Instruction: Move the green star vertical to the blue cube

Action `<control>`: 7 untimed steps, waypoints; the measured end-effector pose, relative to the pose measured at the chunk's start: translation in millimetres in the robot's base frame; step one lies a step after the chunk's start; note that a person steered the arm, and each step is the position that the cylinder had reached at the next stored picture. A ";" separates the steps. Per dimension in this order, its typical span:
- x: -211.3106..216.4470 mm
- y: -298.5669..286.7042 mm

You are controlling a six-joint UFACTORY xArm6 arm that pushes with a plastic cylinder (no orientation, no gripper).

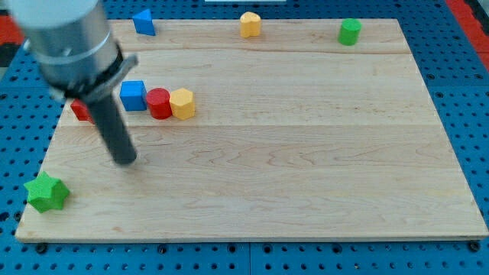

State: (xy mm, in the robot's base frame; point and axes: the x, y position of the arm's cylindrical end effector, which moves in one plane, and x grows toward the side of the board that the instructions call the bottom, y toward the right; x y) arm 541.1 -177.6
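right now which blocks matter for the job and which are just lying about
Job: green star, blue cube, my tip between them.

Lying about: red cylinder, yellow block, red block, blue block, top yellow block, green block.

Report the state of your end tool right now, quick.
No gripper: my tip is a bare rod holding nothing, touching no block, below the blue cube and up-right of the green star.
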 end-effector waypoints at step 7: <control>-16.3 -42.7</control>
State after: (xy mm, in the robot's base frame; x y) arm 524.8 -220.3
